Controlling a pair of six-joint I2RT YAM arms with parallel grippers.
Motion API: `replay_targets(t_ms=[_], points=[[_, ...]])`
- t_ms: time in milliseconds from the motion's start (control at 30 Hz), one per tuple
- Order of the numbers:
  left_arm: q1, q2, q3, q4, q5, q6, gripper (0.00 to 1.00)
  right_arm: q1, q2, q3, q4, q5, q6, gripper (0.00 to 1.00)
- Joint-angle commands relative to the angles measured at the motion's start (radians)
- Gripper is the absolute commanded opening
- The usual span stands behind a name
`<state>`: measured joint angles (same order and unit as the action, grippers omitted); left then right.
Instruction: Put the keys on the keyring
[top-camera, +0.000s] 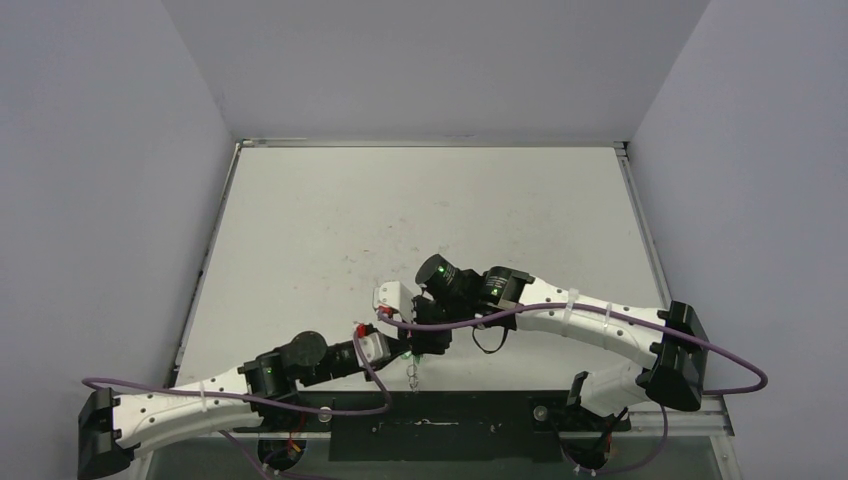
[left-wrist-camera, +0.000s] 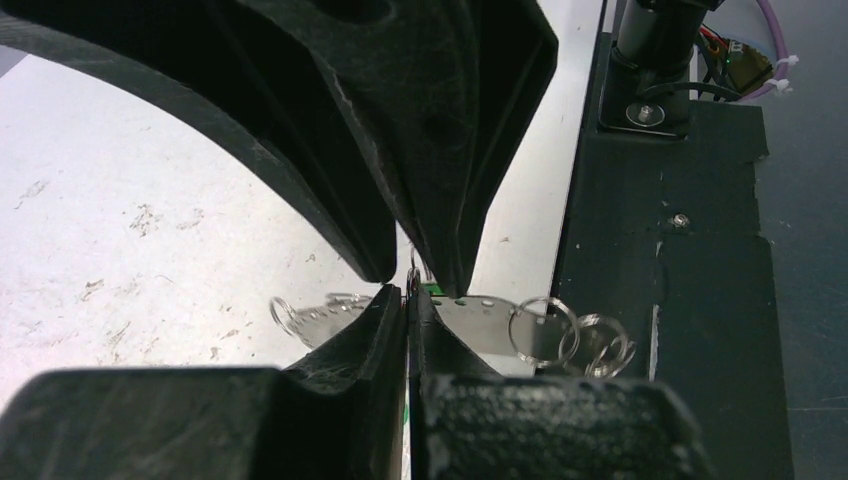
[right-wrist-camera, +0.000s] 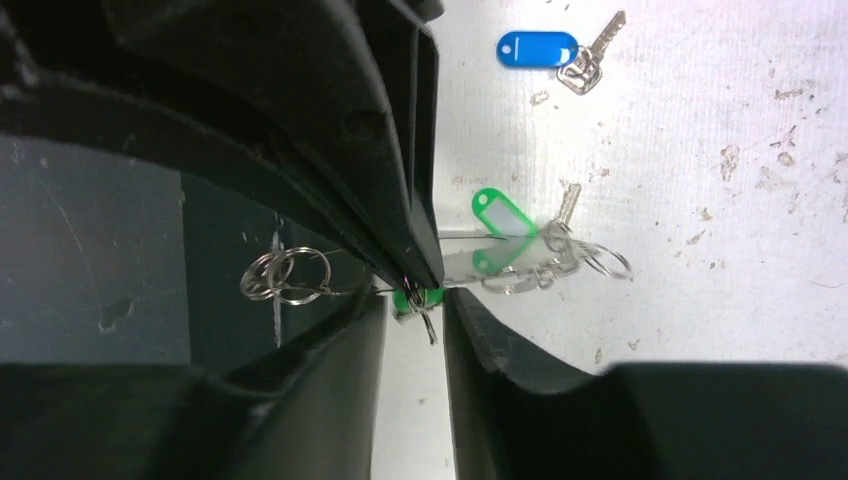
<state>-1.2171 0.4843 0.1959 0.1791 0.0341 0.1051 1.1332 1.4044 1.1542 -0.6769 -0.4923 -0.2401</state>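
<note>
My left gripper (left-wrist-camera: 408, 292) is shut on the thin wire of the keyring (left-wrist-camera: 412, 268); small rings (left-wrist-camera: 545, 330) dangle on the wire beside it. My right gripper (right-wrist-camera: 415, 300) comes from above and meets it tip to tip, opening around a green key head (right-wrist-camera: 420, 298). In the top view both grippers (top-camera: 392, 345) (top-camera: 425, 343) join near the table's front edge, with small rings (top-camera: 413, 374) hanging below them. A second green key (right-wrist-camera: 500, 213) and the blue key (right-wrist-camera: 540, 48) lie on the table beyond. More small rings (right-wrist-camera: 285, 275) hang at the left of the right wrist view.
The black mounting plate (left-wrist-camera: 680, 300) runs along the table's near edge right beside the grippers. The white tabletop (top-camera: 430, 220) stretches away behind them, walled on three sides.
</note>
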Motion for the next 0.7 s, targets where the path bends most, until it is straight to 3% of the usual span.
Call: replay_targets(t_ms=[0, 167, 433, 667], points=[[-0.003, -0.032, 0.002, 0.108, -0.015, -0.027, 0.00, 0.010, -0.029, 0.004, 0.117, 0.031, 0.038, 0.37], [-0.003, -0.056, -0.037, 0.165, -0.026, -0.035, 0.00, -0.018, -0.101, -0.074, 0.208, 0.031, 0.053, 0.52], [-0.004, -0.102, -0.099, 0.257, -0.010, -0.029, 0.00, -0.142, -0.212, -0.261, 0.404, -0.192, 0.078, 0.48], [-0.004, -0.140, -0.114, 0.252, -0.002, -0.011, 0.00, -0.170, -0.293, -0.352, 0.552, -0.309, 0.092, 0.48]])
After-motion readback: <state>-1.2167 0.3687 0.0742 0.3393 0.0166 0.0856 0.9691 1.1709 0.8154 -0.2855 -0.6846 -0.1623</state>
